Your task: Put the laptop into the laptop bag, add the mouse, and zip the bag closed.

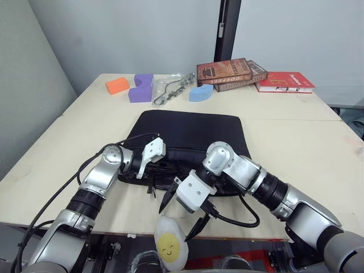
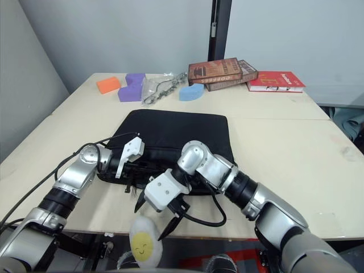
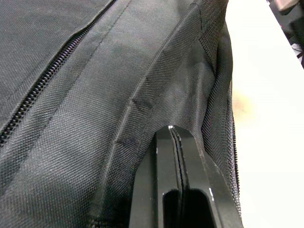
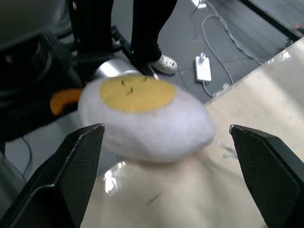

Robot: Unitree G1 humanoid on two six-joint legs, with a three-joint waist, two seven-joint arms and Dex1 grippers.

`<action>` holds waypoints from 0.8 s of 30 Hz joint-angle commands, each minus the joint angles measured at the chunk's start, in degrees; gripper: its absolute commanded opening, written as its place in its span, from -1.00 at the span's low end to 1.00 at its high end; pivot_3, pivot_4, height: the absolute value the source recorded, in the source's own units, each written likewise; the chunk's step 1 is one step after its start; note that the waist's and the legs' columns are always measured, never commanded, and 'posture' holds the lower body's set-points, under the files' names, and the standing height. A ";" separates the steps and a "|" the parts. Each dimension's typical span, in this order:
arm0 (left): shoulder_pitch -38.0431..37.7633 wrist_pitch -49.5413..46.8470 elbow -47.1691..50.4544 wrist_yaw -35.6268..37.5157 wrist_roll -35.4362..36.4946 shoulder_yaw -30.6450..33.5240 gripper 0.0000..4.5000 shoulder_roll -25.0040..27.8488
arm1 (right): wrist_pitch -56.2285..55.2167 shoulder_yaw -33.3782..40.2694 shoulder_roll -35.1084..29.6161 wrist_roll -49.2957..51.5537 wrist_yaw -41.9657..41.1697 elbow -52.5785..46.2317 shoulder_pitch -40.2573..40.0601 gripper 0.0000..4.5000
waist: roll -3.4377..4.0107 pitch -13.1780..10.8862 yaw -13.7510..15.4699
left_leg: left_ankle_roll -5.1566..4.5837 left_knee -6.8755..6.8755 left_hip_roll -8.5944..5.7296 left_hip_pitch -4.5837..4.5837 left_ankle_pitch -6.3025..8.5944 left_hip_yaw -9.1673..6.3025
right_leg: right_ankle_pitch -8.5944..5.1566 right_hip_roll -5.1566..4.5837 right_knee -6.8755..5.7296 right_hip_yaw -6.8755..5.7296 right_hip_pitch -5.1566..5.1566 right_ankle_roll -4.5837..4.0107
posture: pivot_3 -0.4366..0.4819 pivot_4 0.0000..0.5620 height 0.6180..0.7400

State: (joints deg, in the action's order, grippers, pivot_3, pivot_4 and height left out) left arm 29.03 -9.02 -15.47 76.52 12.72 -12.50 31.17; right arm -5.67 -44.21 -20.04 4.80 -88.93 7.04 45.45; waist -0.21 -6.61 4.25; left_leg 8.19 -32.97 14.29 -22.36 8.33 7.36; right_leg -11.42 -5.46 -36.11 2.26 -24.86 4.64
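Observation:
The black laptop bag [image 1: 190, 131] lies flat in the middle of the table, and its zipper [image 3: 40, 88] runs along the fabric. My left gripper [image 1: 147, 173] is shut at the bag's near left edge, its fingers [image 3: 164, 156] pressed together against the fabric, with nothing seen between them. At the table's front edge my right gripper [image 1: 181, 219] is open, its fingers [image 4: 80, 161] spread on either side of a white egg-shaped soft toy [image 4: 142, 114] with a yellow face, not touching it. The laptop and the mouse are out of view.
At the back stand two brown books [image 1: 227, 72], a red book [image 1: 286, 81], an orange block [image 1: 117, 85], a purple block [image 1: 141, 87], a blue foam piece [image 1: 201, 92] and a clear packet of metal parts [image 1: 170, 88]. The egg toy overhangs the front edge [image 1: 131, 230].

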 commanded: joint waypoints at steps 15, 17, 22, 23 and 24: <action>-0.42 0.33 -0.39 -0.93 -1.60 -0.73 -1.00 0.62 | -15.44 -0.85 2.74 -2.47 -2.82 3.76 2.12 0.43 | 0.00 0.00 -0.47 | -0.01 0.00 0.00 0.00 0.00 -0.03 | 0.00 0.00 0.00 -0.02 0.01 -0.04 | -0.05 -0.47 0.89; -0.38 0.40 -0.47 -0.93 -1.63 -0.74 -1.00 0.62 | -15.60 -0.85 2.71 -2.38 -2.96 3.85 2.05 0.13 | 0.00 0.00 -0.47 | -0.01 -0.01 0.00 0.00 0.00 -0.03 | 0.00 0.00 0.00 -0.02 0.01 -0.05 | -0.05 -0.47 0.89; -0.27 0.41 -0.56 -1.00 -1.71 -0.73 -1.00 0.64 | -16.36 -1.02 2.66 -2.41 -3.15 4.29 1.95 -0.64 | 0.01 0.00 -0.48 | -0.01 -0.01 0.00 -0.01 0.00 -0.03 | 0.00 0.00 0.01 -0.02 0.01 -0.06 | -0.05 -0.47 0.89; -0.27 0.42 -0.56 -1.00 -1.73 -0.74 -1.00 0.65 | -16.42 -1.04 2.67 -2.42 -3.16 4.34 1.96 -0.80 | 0.01 0.00 -0.48 | -0.01 0.00 0.00 -0.01 0.00 -0.03 | 0.00 0.00 0.01 -0.02 0.01 -0.06 | -0.05 -0.47 0.89; -0.26 0.44 -0.57 -0.99 -1.74 -0.75 -1.00 0.66 | -16.48 -1.04 2.67 -2.44 -3.17 4.41 1.97 -0.95 | 0.01 0.00 -0.48 | -0.01 0.00 0.00 -0.01 0.00 -0.03 | 0.00 0.00 0.01 -0.02 0.01 -0.06 | -0.05 -0.47 0.89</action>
State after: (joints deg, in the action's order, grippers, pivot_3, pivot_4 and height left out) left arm 28.99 -8.51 -15.52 76.42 12.57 -12.51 31.54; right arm -20.88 -45.60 -17.67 1.33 -89.51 11.72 46.59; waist -0.21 -6.61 3.77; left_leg 8.18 -32.97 14.29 -22.37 8.33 7.34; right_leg -11.42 -5.46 -36.10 2.24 -24.84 4.57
